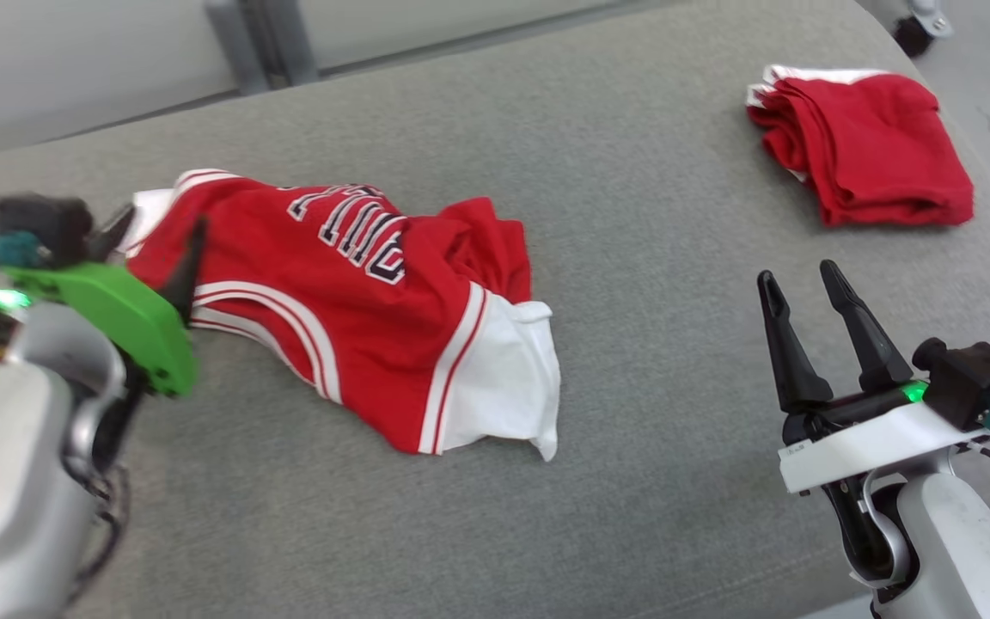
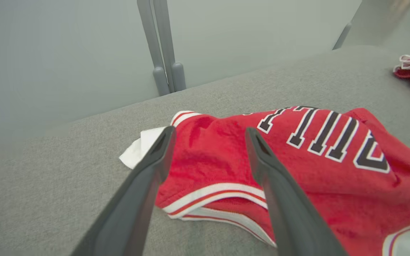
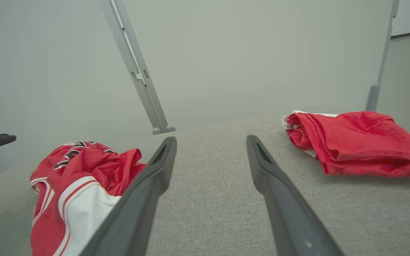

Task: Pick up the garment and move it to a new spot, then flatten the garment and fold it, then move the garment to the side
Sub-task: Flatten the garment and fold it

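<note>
A crumpled red basketball jersey (image 1: 349, 301) with white trim and black lettering lies left of the middle of the grey cushion (image 1: 650, 430). Its long axis runs from the far left down toward the near middle. The left gripper (image 1: 160, 236) is the nearer arm, its fingers spread wide over the jersey's far-left, striped end; they do not touch the cloth. The right gripper (image 1: 798, 275) stands well apart near the right edge, fingers also wide and empty. A folded red garment (image 1: 864, 146) sits by the far right corner, clear of any likely path.
</note>
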{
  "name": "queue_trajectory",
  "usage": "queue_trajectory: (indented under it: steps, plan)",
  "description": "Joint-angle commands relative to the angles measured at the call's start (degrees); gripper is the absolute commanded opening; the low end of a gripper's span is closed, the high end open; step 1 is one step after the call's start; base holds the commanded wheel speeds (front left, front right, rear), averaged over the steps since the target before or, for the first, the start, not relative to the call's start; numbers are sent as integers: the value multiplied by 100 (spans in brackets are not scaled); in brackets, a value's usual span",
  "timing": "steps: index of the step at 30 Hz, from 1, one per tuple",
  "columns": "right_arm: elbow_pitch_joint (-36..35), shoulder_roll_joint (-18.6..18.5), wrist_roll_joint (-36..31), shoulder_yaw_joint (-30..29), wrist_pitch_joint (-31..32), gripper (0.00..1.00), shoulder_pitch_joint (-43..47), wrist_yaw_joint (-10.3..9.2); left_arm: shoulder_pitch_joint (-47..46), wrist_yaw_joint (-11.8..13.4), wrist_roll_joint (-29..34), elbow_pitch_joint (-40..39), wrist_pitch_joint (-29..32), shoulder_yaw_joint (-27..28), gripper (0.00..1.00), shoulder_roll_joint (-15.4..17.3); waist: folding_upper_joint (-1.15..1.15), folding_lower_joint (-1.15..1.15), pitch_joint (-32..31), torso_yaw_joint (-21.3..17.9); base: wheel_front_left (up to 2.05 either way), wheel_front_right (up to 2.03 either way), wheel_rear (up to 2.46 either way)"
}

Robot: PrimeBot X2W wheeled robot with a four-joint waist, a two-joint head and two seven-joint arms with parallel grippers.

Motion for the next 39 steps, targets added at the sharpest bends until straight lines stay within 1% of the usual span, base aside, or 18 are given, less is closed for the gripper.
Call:
queue_trajectory:
  steps: [1, 4, 8, 11, 13, 18, 23, 27, 32, 34, 35, 36, 39]
  plan:
    - [-21, -18, 14, -17, -14, 100, 109, -2, 312, 119, -115, -285, 33, -43, 100, -128, 0, 0, -461, 526, 0, 0, 0]
    - [-55, -30, 9, -45, -14, 100, 155, -2, 860, 371, -204, -1053, 55, -125, 100, -342, 0, 0, -460, 603, 0, 0, 0]
    - [-82, -62, 28, -102, -14, 100, 175, -2, 1508, 625, -251, -1735, 134, -421, 100, -647, 0, 0, -420, 662, 0, 0, 0]
    - [-90, -97, 43, -127, -14, 100, 165, -2, 1800, 698, -342, -1907, 135, -623, 100, -909, 0, 0, -389, 677, 0, 0, 0]
    - [-90, -129, 54, -137, -14, 100, 124, -2, 1947, 686, -294, -1871, 170, -846, 100, -1077, 0, 0, -348, 669, 0, 0, 0]
    - [-120, -167, 18, -143, -14, 100, 38, -2, 1866, 631, 1, -1482, 151, -1317, 100, -1373, 0, 0, -242, 635, 0, 0, 0]
    - [-106, -187, 6, -106, -14, 100, -42, -2, 1483, 592, 352, -703, 125, -1648, 100, -1602, 0, 0, -133, 581, 0, 0, 0]
    - [-69, -218, 46, -78, -14, 100, -82, -2, 1169, 495, 505, -69, 30, -1842, 100, -1832, 0, 0, -85, 533, 0, 0, 0]
    - [-51, -213, 16, -77, -14, 100, -70, -2, 867, 535, 856, 650, 120, -2153, 100, -1937, 0, 0, -89, 519, 0, 0, 0]
    - [-48, -210, 4, -88, -14, 100, -57, -2, 806, 541, 909, 843, 98, -2216, 37, -1989, 0, 0, -107, 533, 0, 0, 0]
    - [-43, -215, -1, -103, -14, 100, -39, -2, 792, 533, 916, 912, 75, -2232, 2, -2014, 0, 0, -127, 550, 0, 0, 0]
    - [-43, -216, -2, -114, -14, 100, -24, -2, 776, 533, 912, 946, 37, -2228, 0, -2030, 0, 0, -145, 566, 0, 0, 0]
    - [-29, -222, -15, -159, -14, 100, 45, -2, 762, 515, 864, 870, -95, -2186, 0, -2037, 0, 0, -234, 646, 0, 0, 0]
